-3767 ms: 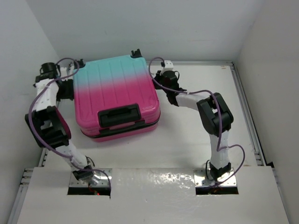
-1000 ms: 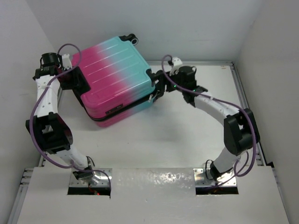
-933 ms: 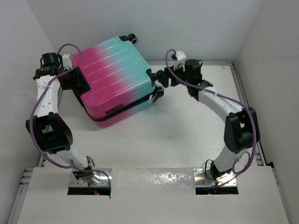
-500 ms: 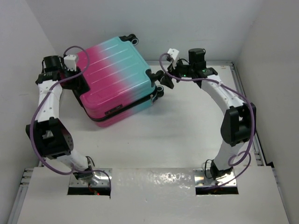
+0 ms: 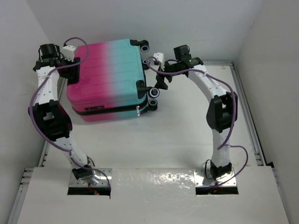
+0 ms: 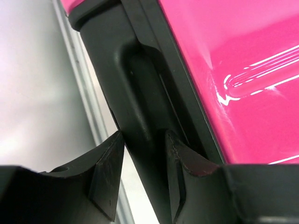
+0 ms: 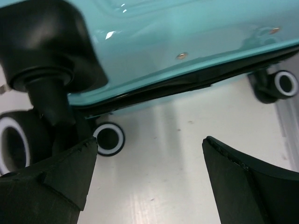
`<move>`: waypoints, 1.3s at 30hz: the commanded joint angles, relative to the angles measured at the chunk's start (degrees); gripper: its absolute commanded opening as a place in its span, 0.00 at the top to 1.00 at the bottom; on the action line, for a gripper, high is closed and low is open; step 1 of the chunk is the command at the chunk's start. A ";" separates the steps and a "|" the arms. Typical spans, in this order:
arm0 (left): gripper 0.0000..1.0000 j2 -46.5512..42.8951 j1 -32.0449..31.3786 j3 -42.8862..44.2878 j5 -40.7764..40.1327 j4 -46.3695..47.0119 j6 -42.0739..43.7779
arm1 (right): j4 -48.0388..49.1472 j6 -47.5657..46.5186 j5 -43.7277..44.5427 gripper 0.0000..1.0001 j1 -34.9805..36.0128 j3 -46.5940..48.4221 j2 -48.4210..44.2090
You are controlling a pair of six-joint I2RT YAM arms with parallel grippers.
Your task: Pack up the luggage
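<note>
The luggage (image 5: 110, 74) lies shut at the back left of the table, pink end to the left, teal end with its black wheels (image 5: 153, 92) to the right. My left gripper (image 5: 69, 65) is at the pink end, shut on the black handle (image 6: 140, 93); the bar sits between both fingers (image 6: 110, 163), beside the pink shell (image 6: 243, 56). My right gripper (image 5: 159, 82) hangs open just off the wheel end. In the right wrist view its jaws (image 7: 148, 142) stand wide over bare table, the teal shell (image 7: 187, 32) and a white-rimmed wheel (image 7: 108, 138) just beyond.
White walls close in behind and to the left of the luggage. A metal rail (image 5: 254, 130) runs along the table's right edge. A raised white board (image 5: 159, 186) covers the front by the arm bases. The bare tabletop (image 5: 187, 135) spreads in front of the case.
The luggage has swung round so its long side now faces the front. My right gripper let go at the wheel corner, opened wide and rose a little. The left stays on the handle.
</note>
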 commanded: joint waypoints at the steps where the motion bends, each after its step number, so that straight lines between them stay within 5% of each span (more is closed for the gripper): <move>1: 1.00 2.11 -1.11 -3.97 -4.92 0.43 5.95 | -6.03 -3.71 -4.35 0.08 1.47 -1.34 -3.73; 6: 1.00 0.60 -4.19 -6.20 -6.07 1.86 5.34 | 2.66 0.58 -0.22 0.07 2.79 -8.29 -13.05; 12: 1.00 -0.54 -4.37 -5.31 -5.98 2.29 4.28 | -4.86 -2.48 4.60 0.06 2.35 -7.33 -17.53; 17: 1.00 -0.72 -4.46 -5.40 -6.24 2.29 4.37 | 0.55 1.90 2.19 0.05 2.26 -11.80 -20.53; 34: 1.00 -1.59 -4.46 -6.46 -6.24 2.38 4.01 | -5.50 0.07 4.17 0.06 9.03 -4.17 -4.28; 39: 1.00 -1.94 -4.46 -6.55 -6.50 2.47 4.19 | -6.55 0.16 6.63 0.20 9.03 -4.51 -3.65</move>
